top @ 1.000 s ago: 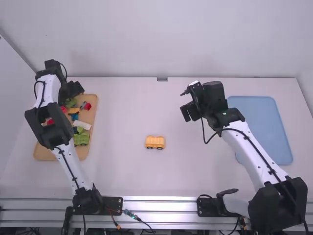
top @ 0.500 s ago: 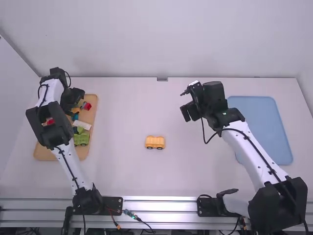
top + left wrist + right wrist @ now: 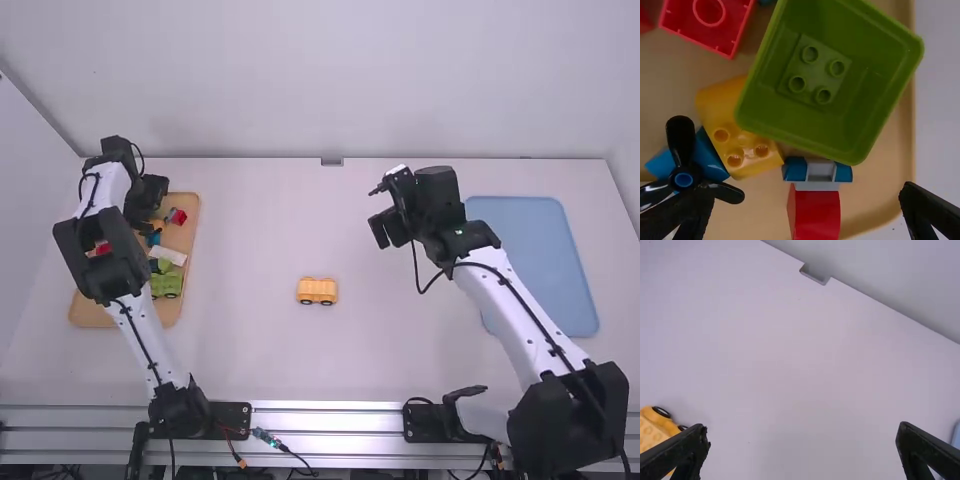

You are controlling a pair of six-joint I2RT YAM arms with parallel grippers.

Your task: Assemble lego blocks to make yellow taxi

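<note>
Your open left end effector (image 3: 805, 195) shifts over the tray (image 3: 192, 232), likely seeking the yellow brick (image 3: 719, 106). Your right end effector (image 3: 802, 432) is open.

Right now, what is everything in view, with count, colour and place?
table: one, white, beneath everything
wheeled block: one, yellow-orange, mid-table
tan tray: one, tan, table's left
blue tray: one, blue, table's right
green wheeled block: one, green, tan tray
boxy block: one, green, tan tray
yellow block: one, yellow, tan tray
red blocks: at least two, red, tan tray
white block: one, white, tan tray
propeller: one, black with blue centre, tan tray
arms: two, white and black, left and right
jaws: two pairs, black, open, over tan tray and table
</note>
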